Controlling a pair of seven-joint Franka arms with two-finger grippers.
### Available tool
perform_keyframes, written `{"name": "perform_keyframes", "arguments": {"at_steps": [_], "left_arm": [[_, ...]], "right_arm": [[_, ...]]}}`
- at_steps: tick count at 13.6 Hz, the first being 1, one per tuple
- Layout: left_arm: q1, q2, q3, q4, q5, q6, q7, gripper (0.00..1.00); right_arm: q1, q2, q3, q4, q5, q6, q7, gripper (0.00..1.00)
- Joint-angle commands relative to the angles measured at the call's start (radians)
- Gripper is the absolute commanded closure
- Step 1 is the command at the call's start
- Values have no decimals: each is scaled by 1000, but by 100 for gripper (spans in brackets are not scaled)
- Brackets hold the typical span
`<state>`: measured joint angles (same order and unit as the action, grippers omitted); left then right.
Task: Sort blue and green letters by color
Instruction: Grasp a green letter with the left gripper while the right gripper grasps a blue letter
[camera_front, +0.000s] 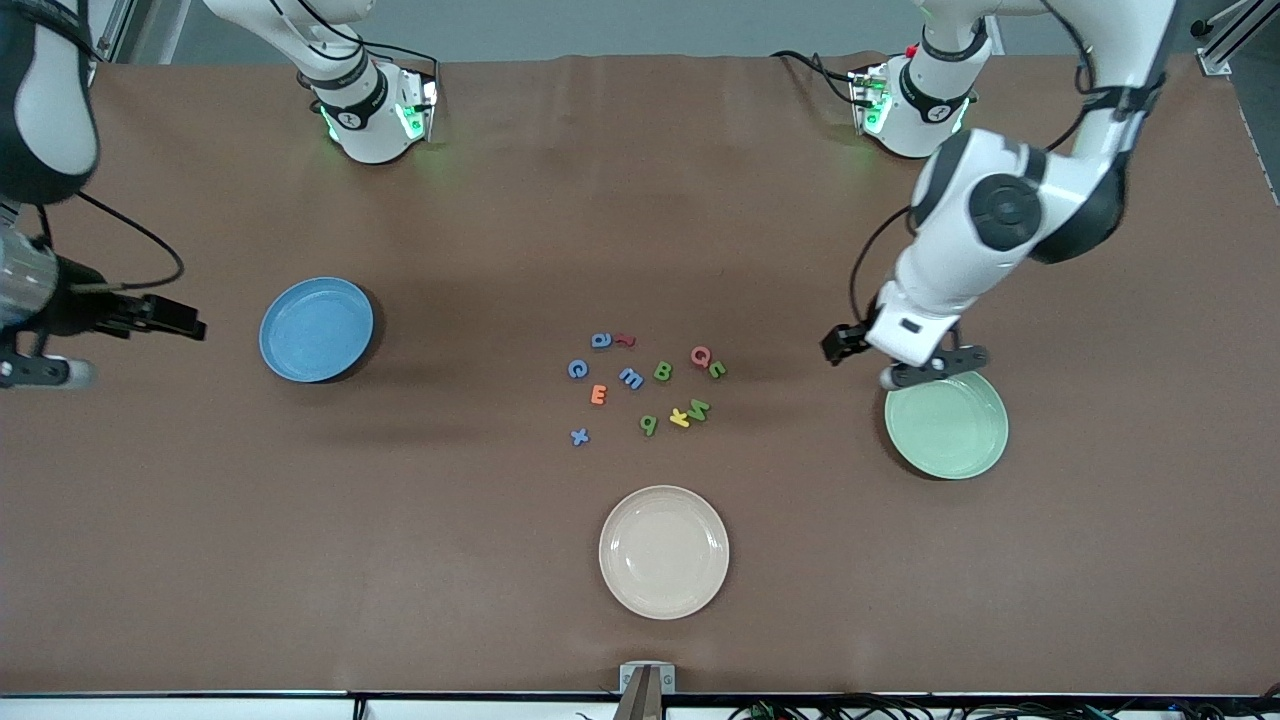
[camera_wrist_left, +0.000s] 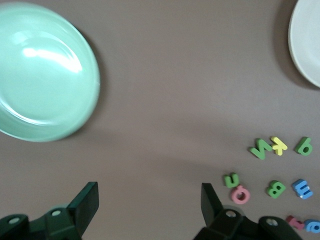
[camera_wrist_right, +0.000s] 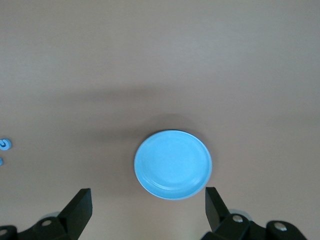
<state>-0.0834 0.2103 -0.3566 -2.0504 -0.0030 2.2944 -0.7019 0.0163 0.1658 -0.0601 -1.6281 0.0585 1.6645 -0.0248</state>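
Blue letters (camera_front: 630, 377) and green letters (camera_front: 698, 409) lie mixed in a small cluster at the table's middle, among red, pink, orange and yellow ones. One blue letter (camera_front: 579, 436) lies a little apart, nearer the front camera. My left gripper (camera_front: 900, 362) hangs open and empty over the pale-green plate's (camera_front: 946, 424) rim. In the left wrist view, the left gripper (camera_wrist_left: 150, 200) has bare table between its fingers, with green letters (camera_wrist_left: 260, 148) off to one side. My right gripper (camera_front: 110, 345) is open and empty, high up past the blue plate (camera_front: 316, 329). The right wrist view looks past the right gripper (camera_wrist_right: 147, 205) down at the blue plate (camera_wrist_right: 173, 164).
A beige plate (camera_front: 664, 551) sits nearest the front camera, below the letter cluster. A pink letter (camera_front: 700, 355), an orange one (camera_front: 598, 395), a yellow one (camera_front: 680, 417) and a red one (camera_front: 625, 340) lie among the task letters. Both robot bases stand along the table's back edge.
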Motion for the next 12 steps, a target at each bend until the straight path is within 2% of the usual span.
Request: {"name": "perform_keyframes", "arguments": {"at_steps": [1, 4, 6, 8, 10, 12], "left_arm": [[-48, 105, -1, 10, 55, 94, -118, 17], [-139, 220, 7, 45, 69, 181, -275, 25], [-174, 292, 8, 97, 171, 186, -387, 30], [-196, 359, 5, 142, 271, 186, -517, 31], [-229, 411, 10, 182, 316, 184, -597, 33], [-248, 445, 10, 206, 324, 186, -622, 35]], "right_arm": [[92, 40, 3, 11, 43, 47, 122, 0], [238, 119, 3, 8, 69, 148, 242, 0], [333, 179, 3, 7, 81, 240, 345, 0], [416, 242, 3, 5, 81, 311, 422, 0], [467, 282, 3, -16, 81, 363, 494, 7], [517, 340, 3, -19, 83, 401, 502, 17]]}}
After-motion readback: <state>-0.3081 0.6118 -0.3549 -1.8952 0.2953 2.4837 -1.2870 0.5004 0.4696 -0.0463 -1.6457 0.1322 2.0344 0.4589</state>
